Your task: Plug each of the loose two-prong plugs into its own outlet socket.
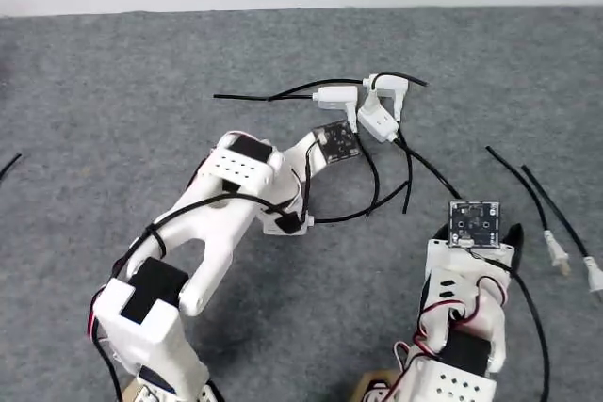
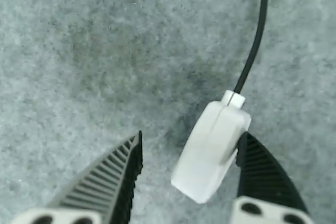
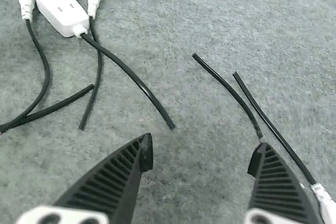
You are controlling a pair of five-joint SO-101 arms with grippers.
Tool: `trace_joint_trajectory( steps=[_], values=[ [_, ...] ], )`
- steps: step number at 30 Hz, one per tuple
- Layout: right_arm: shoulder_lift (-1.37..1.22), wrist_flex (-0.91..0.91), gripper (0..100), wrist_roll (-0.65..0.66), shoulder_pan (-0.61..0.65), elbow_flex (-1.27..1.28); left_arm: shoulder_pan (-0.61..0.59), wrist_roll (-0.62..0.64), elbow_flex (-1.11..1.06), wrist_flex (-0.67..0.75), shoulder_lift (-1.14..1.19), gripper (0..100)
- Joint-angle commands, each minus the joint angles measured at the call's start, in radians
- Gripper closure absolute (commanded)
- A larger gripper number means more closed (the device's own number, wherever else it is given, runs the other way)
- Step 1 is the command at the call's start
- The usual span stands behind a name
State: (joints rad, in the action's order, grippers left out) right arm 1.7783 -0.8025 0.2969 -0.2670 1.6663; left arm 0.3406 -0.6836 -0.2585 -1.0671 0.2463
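Three white outlet sockets (image 1: 382,122) lie clustered at the back of the grey mat, with black cords running off them. My left gripper (image 1: 339,138) sits just in front of them, open. In its wrist view one white socket body (image 2: 212,148) lies between the fingers (image 2: 262,171), against one pad, its cord (image 2: 254,45) leading away. Two loose white plugs (image 1: 558,256) (image 1: 594,277) on black cords lie at the right edge. My right gripper (image 1: 490,230) hovers open left of them, its fingers (image 3: 123,179) holding nothing; one plug (image 3: 323,200) lies beside a fingertip.
Black cords (image 1: 377,195) loop across the mat between the two arms. Loose cord ends (image 3: 131,77) (image 3: 228,90) lie ahead of the right gripper. The sockets (image 3: 63,9) lie farther off in the right wrist view.
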Motion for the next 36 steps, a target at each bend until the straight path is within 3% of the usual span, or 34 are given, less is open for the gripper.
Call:
trace_joint_trajectory(
  steps=[1,21,32,36],
  values=[
    [0.021,-0.018,70.7,0.014,0.042,0.017,-0.008,-0.009,0.076,-0.051,-0.003,73],
    [0.021,-0.024,70.7,0.014,0.045,0.017,-0.095,-0.011,0.082,0.078,-0.003,73],
    [0.021,-0.024,70.7,0.014,0.045,0.017,-0.038,-0.012,0.073,-0.098,-0.092,75],
    [0.021,-0.024,70.7,0.014,0.047,0.017,-0.006,-0.115,0.004,-0.133,-0.137,77]
  ],
)
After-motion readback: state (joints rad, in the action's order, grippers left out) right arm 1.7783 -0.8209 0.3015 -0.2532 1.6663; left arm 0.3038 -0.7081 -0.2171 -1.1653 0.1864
